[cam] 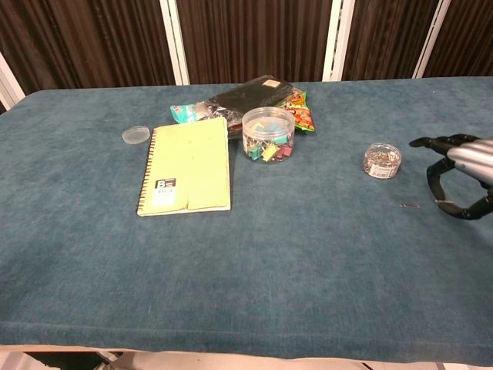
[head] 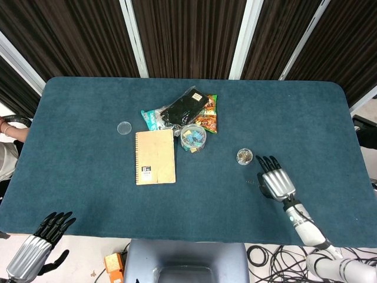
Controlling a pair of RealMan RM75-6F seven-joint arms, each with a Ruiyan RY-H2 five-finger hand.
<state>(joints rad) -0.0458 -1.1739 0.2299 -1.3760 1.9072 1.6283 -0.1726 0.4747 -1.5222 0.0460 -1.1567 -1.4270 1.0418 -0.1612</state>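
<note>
Head view: small round jar of metal clips, lidless, standing on the blue table, just left of the right hand and apart from it. Right hand held over the cloth with fingers spread toward the jar, holding a small metal clip; in the chest view, same hand at the right edge, thumb curved below the fingers, clip at the thumb. Single loose clip lying on the cloth just in front of the jar, between jar and hand. Further left of the jar, larger clear tub of coloured clips; behind that tub, snack packets and a black pouch in a heap. Left of the tub, a spiral notebook lying flat, and beyond it a small clear lid. Far from the jar, off the near left table edge, left hand hanging with fingers apart, empty.
</note>
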